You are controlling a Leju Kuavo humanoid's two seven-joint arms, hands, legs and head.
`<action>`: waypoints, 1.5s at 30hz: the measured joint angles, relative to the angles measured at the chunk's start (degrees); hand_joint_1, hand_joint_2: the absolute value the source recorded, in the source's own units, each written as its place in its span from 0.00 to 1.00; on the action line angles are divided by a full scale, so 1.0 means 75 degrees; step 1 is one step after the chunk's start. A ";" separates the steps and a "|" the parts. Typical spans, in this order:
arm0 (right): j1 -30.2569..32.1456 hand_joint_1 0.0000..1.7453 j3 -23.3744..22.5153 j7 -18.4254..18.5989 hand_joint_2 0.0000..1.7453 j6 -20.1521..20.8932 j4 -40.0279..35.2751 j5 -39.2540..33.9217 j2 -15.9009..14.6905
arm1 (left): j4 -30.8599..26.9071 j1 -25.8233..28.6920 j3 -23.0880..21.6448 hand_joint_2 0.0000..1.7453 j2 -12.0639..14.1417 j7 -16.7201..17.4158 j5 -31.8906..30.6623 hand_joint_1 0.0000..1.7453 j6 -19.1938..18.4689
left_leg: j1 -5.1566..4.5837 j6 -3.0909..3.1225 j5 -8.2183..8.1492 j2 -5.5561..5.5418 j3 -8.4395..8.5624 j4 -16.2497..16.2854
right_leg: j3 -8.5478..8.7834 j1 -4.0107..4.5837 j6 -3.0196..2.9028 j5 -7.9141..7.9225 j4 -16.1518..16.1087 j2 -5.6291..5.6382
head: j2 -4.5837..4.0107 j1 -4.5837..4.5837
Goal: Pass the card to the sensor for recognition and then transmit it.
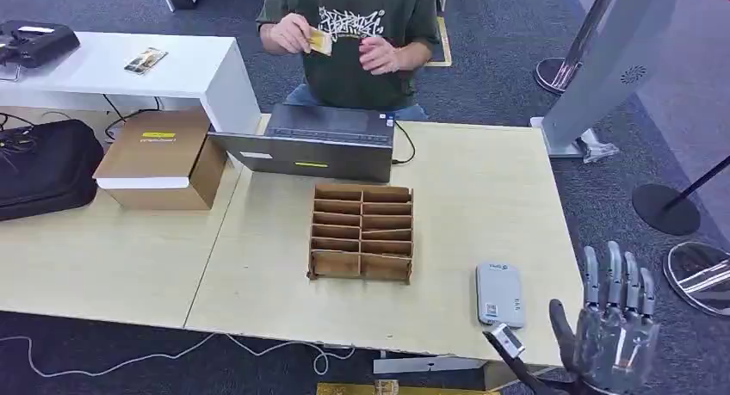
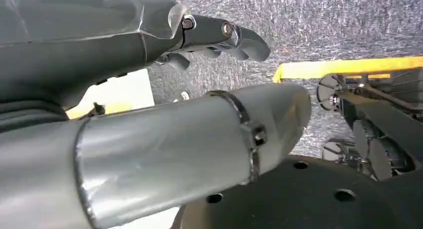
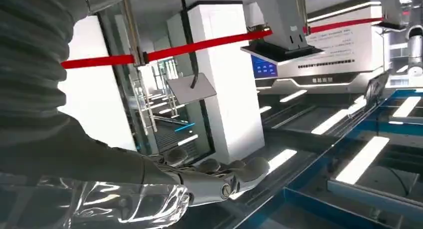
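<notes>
The wooden table [image 1: 482, 180] bears divider tray [image 1: 361, 231], laptop [image 1: 318, 143], sensor [image 1: 499, 294].

Bare tabletop [image 1: 482, 180] lies right of the slotted box [image 1: 361, 232] — only the sensor [image 1: 499, 294] interrupts it.

— Right hand [image 1: 613, 330]: grey, translucent shell over the palm, pale segmented fingers [image 1: 617, 273], dark thumb [image 1: 561, 319]?

— Yes. Close up, glossy clear cover on the back, silver knuckles, small round screw at a finger base.

— Left hand [image 2: 149, 44]?

— Dark grey ribbed cover, darker fingers [image 2: 239, 37] with round pivot screws, beside a thick grey tube [image 2: 199, 144] ringed by a black cable tie.

— And across the table?

— Dark green T-shirt [image 1: 353, 33], white graffiti-style print on the chest.
</notes>
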 joint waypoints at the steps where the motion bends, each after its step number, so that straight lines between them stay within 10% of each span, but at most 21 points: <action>1: -0.0006 0.00 0.0029 0.0061 1.00 0.0003 0.0012 0.0003 -0.0003 | -0.0003 -0.0004 0.0000 0.00 -0.0003 0.0006 -0.0023 0.00 0.0000 | 0.0000 0.0000 0.0000 0.0000 0.0000 0.0000 | 0.0000 0.0000 0.0000 0.0000 0.0000 0.0000 | 0.0000 0.0003; 7: -0.0132 0.00 0.0441 0.1164 1.00 0.0120 0.0082 0.0000 -0.0128 | -0.0061 -0.0022 0.0015 0.00 -0.0003 0.0020 -0.0218 0.00 -0.0012 | 0.0000 0.0000 0.0000 0.0003 0.0005 0.0000 | 0.0000 0.0000 0.0000 0.0001 0.0000 0.0004 | 0.0000 0.0000; 9: -0.0332 0.00 0.0831 0.2256 1.00 0.0374 0.0122 0.0012 -0.0519 | -0.0067 -0.0046 0.0023 0.00 -0.0003 0.0020 -0.0352 0.00 -0.0029 | 0.0000 0.0000 0.0000 0.0006 0.0003 0.0000 | 0.0008 0.0000 0.0000 0.0001 0.0001 0.0007 | 0.0000 0.0000; 13: -0.1451 0.00 0.3156 0.6554 1.00 0.0903 0.0359 0.0026 -0.2054 | -0.0070 -0.0134 0.0128 0.00 -0.0003 0.0009 -0.0760 0.00 -0.0067 | -0.0003 0.0003 0.0004 0.0026 0.0007 0.0002 | 0.0008 -0.0004 0.0000 0.0015 0.0002 0.0025 | 0.0000 0.0003; 15: -0.2055 0.00 0.4423 0.7193 1.00 0.0918 0.0633 0.0020 -0.2603 | -0.0067 -0.0196 0.0178 0.00 0.0009 -0.0006 -0.0918 0.00 -0.0090 | -0.0004 0.0003 0.0004 0.0036 0.0027 0.0005 | 0.0012 -0.0004 -0.0002 0.0017 0.0001 0.0033 | 0.0000 0.0003; 21: -0.3308 0.00 0.6129 0.6356 1.00 0.0900 0.1466 0.0018 -0.2897 | -0.0052 -0.0313 0.0213 0.00 0.0108 -0.0055 -0.1364 0.00 -0.0134 | 0.0006 -0.0015 0.0024 0.0004 0.0019 0.0002 | 0.0014 0.0000 -0.0009 0.0018 0.0011 0.0012 | 0.0000 0.0009; 29: -0.5086 0.00 0.6146 0.5059 1.00 0.1087 0.2924 0.0012 -0.2182 | 0.0102 -0.0505 0.0221 0.00 0.0256 -0.0122 -0.1740 0.00 -0.0149 | 0.0008 -0.0023 0.0029 0.0014 0.0014 -0.0001 | 0.0001 0.0002 -0.0019 0.0023 0.0021 0.0022 | 0.0000 -0.0003; 45: -0.7873 0.00 0.6128 0.4899 1.00 0.1402 0.6188 0.0012 -0.1504 | 0.0195 -0.0610 0.0402 0.00 0.0405 -0.0122 -0.2229 0.00 -0.0274 | 0.0005 -0.0023 0.0029 0.0008 0.0011 0.0002 | 0.0000 0.0002 -0.0018 0.0024 0.0019 0.0015 | 0.0000 0.0006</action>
